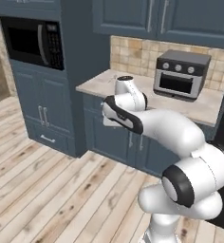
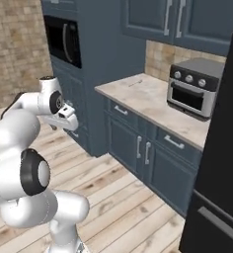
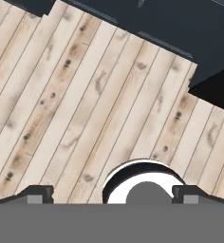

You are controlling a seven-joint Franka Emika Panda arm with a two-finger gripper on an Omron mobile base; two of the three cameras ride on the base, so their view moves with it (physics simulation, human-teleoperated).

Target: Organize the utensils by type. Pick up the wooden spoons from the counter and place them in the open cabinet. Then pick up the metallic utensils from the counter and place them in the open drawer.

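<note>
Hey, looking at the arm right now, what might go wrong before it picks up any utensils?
1. The open, empty gripper points down at the wood floor, off the counter, so a wide swing is needed, probably close to the cabinet fronts.
2. The utensils are faint specks by the counter's back corner, easy to mislocate.
3. The toaster oven crowds that counter.

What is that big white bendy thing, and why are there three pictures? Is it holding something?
It is a robot arm in a pretend kitchen. Two cameras sit behind it, left and right, so you see the same counter and toaster oven twice. The third camera sits on its hand, looking down at the wood floor. The two dark bits at the bottom there are the fingertips of its gripper. They stand wide apart with nothing between them. Something thin lies on the counter, too small to tell.
</note>
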